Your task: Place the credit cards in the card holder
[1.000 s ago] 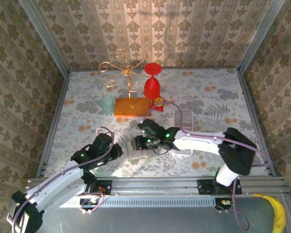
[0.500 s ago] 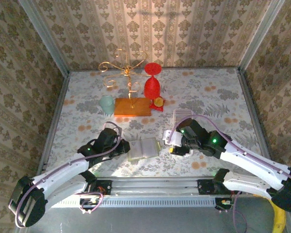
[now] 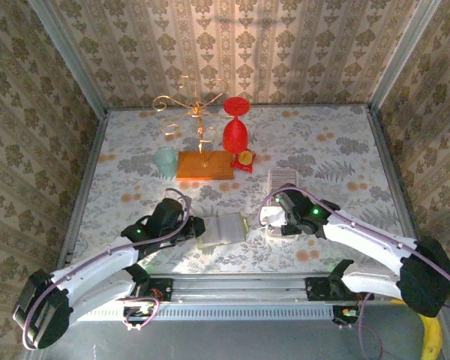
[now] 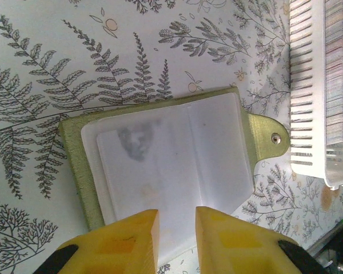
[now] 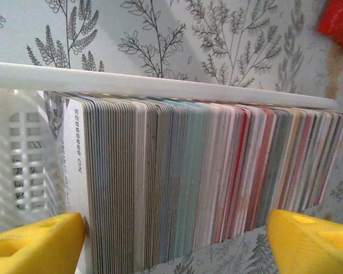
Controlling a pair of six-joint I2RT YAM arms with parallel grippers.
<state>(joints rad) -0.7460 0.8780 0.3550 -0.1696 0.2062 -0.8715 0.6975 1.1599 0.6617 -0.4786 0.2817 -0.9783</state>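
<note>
Expect thin, stiff, light, slick credit cards (image 5: 194,182), packed on edge in the white tray (image 5: 160,83); pinch one by its top edge. Straddled by wide-spread right end effector (image 5: 177,240). Find card holder (image 4: 166,154) open on bench (image 4: 46,68) under narrowly parted left end effector (image 4: 176,240).

Sideways print, seemingly "NO" plus digits, mostly eights, on the endmost credit card (image 5: 75,171) in the white tray (image 5: 160,84).
</note>
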